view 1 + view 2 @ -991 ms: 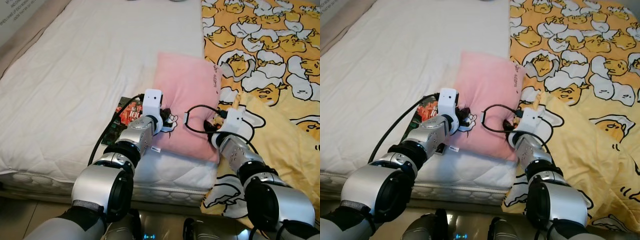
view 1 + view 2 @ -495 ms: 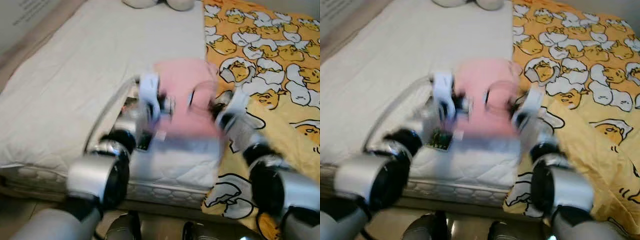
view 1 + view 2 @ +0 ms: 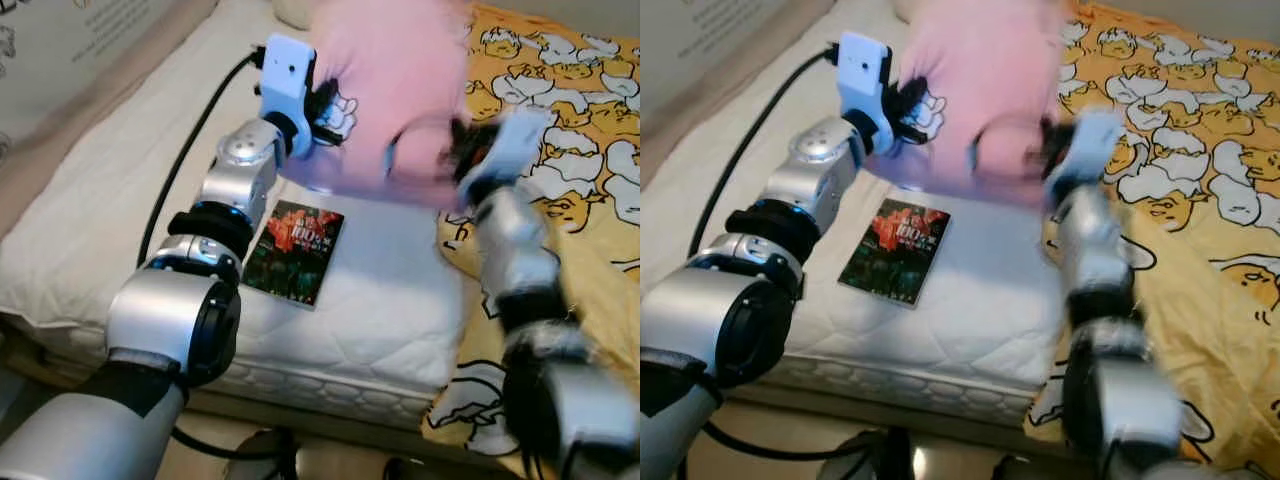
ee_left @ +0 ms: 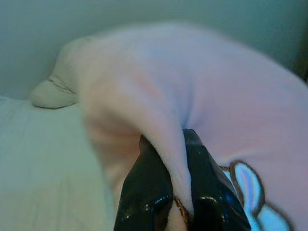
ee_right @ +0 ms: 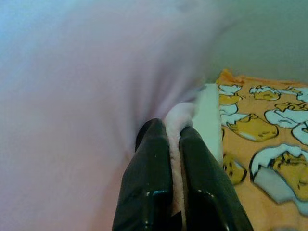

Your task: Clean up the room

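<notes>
Pink plush pillow with a small white cartoon print near one edge is lifted above the bed, held between the two arms of the robot. The left tool is clenched on the left edge of the pillow; in the left wrist view a fold of the pink fabric is pinched between the two black fingers. The right tool grasps the right edge of the same pillow, and in the right wrist view a thin fold of fabric sits between its two fingers. The right arm looks blurred in the head views. Under the raised pillow, a thin book with a dark green and red cover lies flat on the white quilted mattress, near the front edge of the bed and just right of the left forearm. On the right side of the bed is a yellow blanket printed with white and yellow egg characters; it hangs over the near edge of the mattress. A black cable runs along the left arm up to the white camera block at the wrist.
</notes>
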You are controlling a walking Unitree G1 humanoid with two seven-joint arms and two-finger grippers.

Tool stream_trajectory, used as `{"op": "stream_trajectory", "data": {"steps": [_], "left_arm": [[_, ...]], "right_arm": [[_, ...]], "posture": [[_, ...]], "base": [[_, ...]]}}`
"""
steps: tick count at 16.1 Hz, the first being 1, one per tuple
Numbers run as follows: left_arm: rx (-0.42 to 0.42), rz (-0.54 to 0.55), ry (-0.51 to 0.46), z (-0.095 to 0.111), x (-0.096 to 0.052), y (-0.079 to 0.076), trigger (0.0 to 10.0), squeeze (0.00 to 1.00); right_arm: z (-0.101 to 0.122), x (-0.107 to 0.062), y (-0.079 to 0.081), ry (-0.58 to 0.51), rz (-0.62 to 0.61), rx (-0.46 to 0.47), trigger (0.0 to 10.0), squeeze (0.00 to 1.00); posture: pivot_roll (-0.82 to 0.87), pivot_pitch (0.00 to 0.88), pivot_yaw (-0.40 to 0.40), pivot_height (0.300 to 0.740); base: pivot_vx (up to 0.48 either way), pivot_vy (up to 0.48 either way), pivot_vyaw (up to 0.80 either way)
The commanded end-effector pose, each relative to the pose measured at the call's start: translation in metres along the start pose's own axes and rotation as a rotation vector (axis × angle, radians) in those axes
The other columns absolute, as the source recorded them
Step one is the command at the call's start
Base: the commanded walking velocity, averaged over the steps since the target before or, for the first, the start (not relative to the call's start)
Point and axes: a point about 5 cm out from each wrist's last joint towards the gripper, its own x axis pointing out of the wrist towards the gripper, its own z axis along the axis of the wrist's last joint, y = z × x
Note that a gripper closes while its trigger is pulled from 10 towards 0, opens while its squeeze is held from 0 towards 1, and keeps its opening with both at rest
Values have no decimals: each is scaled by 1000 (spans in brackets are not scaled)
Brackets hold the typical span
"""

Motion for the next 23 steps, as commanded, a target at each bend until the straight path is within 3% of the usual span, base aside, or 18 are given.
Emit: {"op": "stream_trajectory", "data": {"steps": [1,4,5,9,15,17,19,20,22,23], "left_arm": [[19,80,-12,-2,-6,14,10000,0],[-23,114,-73,-2,-9,16,10000,0],[-31,92,-82,-11,-8,2,10000,0],[-86,58,-78,-23,-6,-20,10000,0],[-49,92,-6,-42,-17,-7,10000,0],[-19,142,-67,-38,-24,2,10000,0],[46,169,-157,-36,-42,3,10000,0],[92,181,-192,-36,-59,-4,10000,0],[102,184,-168,-42,-62,-10,10000,0],[90,183,-133,-50,-56,-13,10000,0]], "right_arm": [[-19,-15,10,30,-7,20,10000,0],[-29,-26,20,33,10,125,10000,0],[-27,-27,20,29,28,80,10000,0],[-18,-22,10,10,-9,49,10000,0],[-16,-19,13,17,1,32,10000,0],[-5,-26,6,-12,-42,-53,10000,0],[3,-47,0,-48,-85,-112,10000,0],[4,-68,2,-57,-93,-140,10000,0],[-1,-82,8,-47,-76,-151,10000,0],[-8,-82,11,-18,-67,-142,10000,0]], "posture": [[-26,0,62,740],[-41,0,74,740],[-48,0,84,740],[-35,0,71,740],[-1,0,51,740],[0,0,52,740],[5,0,42,740],[14,0,30,740],[20,0,23,740],[16,0,22,740]], "base": [[0,480,0],[0,480,0],[0,480,0],[0,480,0],[0,480,0],[0,480,0],[0,480,0],[0,480,0],[0,480,0],[0,480,0]]}}
